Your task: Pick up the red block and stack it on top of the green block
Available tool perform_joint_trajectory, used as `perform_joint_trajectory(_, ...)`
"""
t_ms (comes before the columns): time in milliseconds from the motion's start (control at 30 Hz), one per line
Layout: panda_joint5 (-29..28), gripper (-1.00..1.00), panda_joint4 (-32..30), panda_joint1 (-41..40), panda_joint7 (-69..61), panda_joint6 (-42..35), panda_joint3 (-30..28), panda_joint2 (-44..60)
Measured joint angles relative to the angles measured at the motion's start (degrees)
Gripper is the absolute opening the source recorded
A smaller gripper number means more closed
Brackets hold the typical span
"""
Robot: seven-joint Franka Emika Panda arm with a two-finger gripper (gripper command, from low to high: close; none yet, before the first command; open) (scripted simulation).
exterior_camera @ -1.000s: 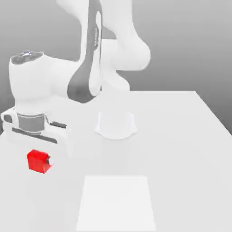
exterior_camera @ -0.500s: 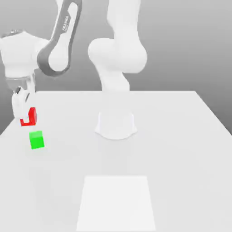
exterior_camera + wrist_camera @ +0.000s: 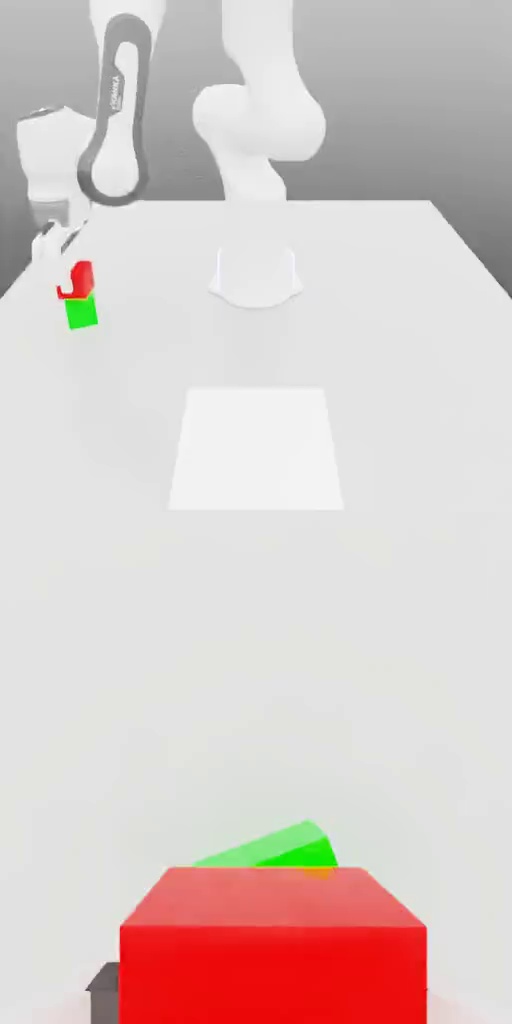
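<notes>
The red block [image 3: 80, 276] rests on top of the green block [image 3: 82, 314] near the left edge of the white table [image 3: 380, 300] in the exterior view. My gripper [image 3: 68, 274] hangs straight down over the stack and still surrounds the red block, covering part of its left side. In the hand view the red block [image 3: 272, 942] is very close, and a strip of the green block [image 3: 275, 850] shows just beyond its top edge, turned at a slight angle to it.
The arm's round white base [image 3: 255, 275] stands at the table's middle back. A flat white square patch [image 3: 257, 445] lies on the table near the front. The table's left edge runs close beside the stack.
The red block was carried from the table's front left up to a spot over the green block. It has since come down with the gripper onto the green block.
</notes>
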Motion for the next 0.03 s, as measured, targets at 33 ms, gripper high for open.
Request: perform_joint_trajectory(33,0.0,1.0,0.0,0.0,0.0,0.0,0.0,0.0)
